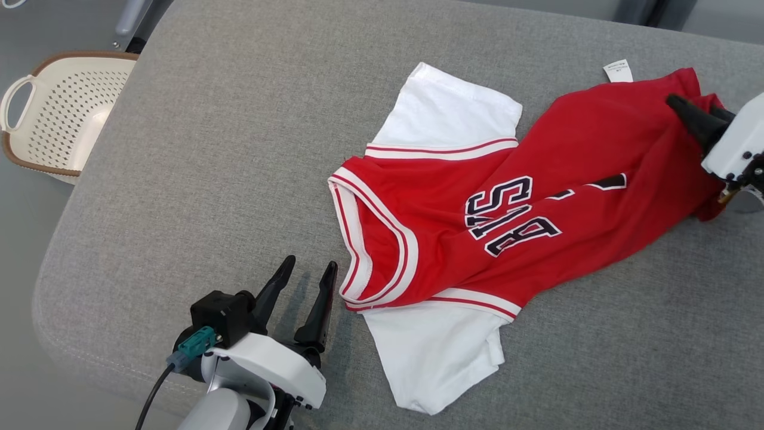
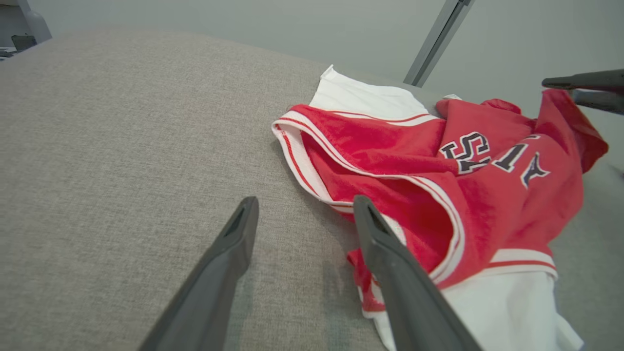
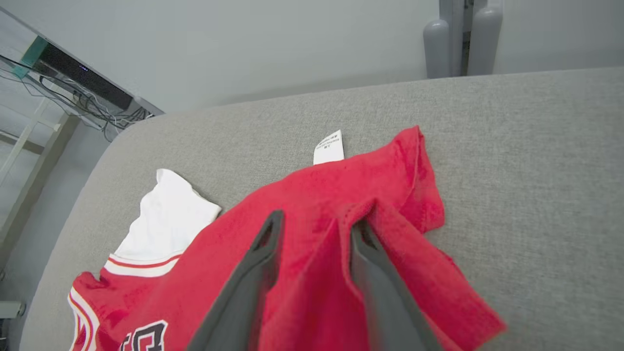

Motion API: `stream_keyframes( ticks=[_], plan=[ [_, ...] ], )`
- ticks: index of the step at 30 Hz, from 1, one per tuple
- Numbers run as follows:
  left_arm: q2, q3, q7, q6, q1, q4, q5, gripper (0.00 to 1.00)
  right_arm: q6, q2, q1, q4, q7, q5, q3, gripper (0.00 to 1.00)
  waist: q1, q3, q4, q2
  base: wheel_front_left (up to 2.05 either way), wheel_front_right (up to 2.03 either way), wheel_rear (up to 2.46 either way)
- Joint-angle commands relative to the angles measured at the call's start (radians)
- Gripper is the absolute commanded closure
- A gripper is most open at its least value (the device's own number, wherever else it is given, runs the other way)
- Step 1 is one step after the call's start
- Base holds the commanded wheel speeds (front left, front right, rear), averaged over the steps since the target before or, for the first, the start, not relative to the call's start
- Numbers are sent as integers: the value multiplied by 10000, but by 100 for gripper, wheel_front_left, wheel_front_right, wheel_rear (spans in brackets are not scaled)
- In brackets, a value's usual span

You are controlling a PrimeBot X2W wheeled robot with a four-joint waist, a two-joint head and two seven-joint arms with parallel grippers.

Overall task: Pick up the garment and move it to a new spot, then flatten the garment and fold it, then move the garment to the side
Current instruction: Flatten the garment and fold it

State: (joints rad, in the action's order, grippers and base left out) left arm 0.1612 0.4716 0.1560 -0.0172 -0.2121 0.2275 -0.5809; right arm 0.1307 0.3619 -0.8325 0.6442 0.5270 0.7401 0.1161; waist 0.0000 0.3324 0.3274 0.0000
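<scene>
Grey fabric-covered desk (image 1: 209,179) spans most of the head view, with its rounded corner at lower left. Garment (image 1: 477,239), a red jersey with white sleeves and dark, white-edged lettering, lies right of centre on the desk. It is twisted and creased along the body, with the striped neckline toward the robot's left and the hem toward its right. One sleeve lies flat on the far side, the other on the near side. Cream perforated basket (image 1: 59,113) with a brown rim sits off the desk beyond its far left edge. Left end effector (image 1: 310,264) is open and empty over bare desk, just beside the neckline. Right end effector (image 3: 317,222) is at the hem corner, fingers parted with a raised ridge of red cloth between them; contact with the cloth cannot be told. White care label (image 1: 618,70) lies on the desk at the far hem edge.
</scene>
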Motion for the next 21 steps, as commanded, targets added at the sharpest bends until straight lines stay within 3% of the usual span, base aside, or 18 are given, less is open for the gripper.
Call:
stream_keyframes(
  ticks=[1,7,17,21],
  plan=[
    [11,-6,59,74,-153,19,62,0,2,77,-66,78,-143,108,41,0,0,-95,-73,0,0,0,0],
    [166,-18,74,63,-47,309,8,0,2,324,487,451,-1711,812,1132,0,0,-857,-665,0,0,0,0],
    [470,-54,-122,-140,446,51,-99,0,2,1173,2445,-684,-4803,1608,1718,0,0,-1704,-1604,0,0,0,0],
    [508,1,-202,-197,544,-102,-129,0,2,1321,3207,-768,-5129,1355,2121,0,0,-1758,-1725,0,0,0,0]
  ],
)
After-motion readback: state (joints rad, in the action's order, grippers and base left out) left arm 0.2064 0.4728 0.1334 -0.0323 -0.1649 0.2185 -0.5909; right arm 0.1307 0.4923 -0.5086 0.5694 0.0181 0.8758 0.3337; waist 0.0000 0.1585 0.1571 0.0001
